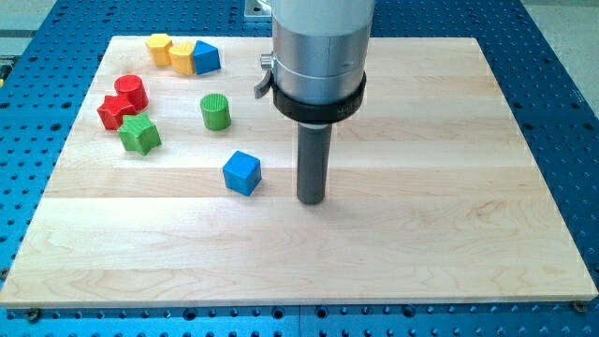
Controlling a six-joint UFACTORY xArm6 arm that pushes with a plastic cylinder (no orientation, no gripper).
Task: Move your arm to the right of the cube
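Note:
A blue cube [241, 172] sits on the wooden board [421, 234] left of the middle. My tip [312, 200] rests on the board to the view's right of the cube, a short gap apart and slightly lower in the view. The rod hangs from a large grey cylinder [321, 47] with a black ring.
A green cylinder [215, 111] stands above the cube. A green star block [139, 135], a red star block [115, 111] and a red cylinder [130, 91] lie at the left. Two yellow blocks [159, 47] [182, 57] and a blue block [206, 58] sit at the top left.

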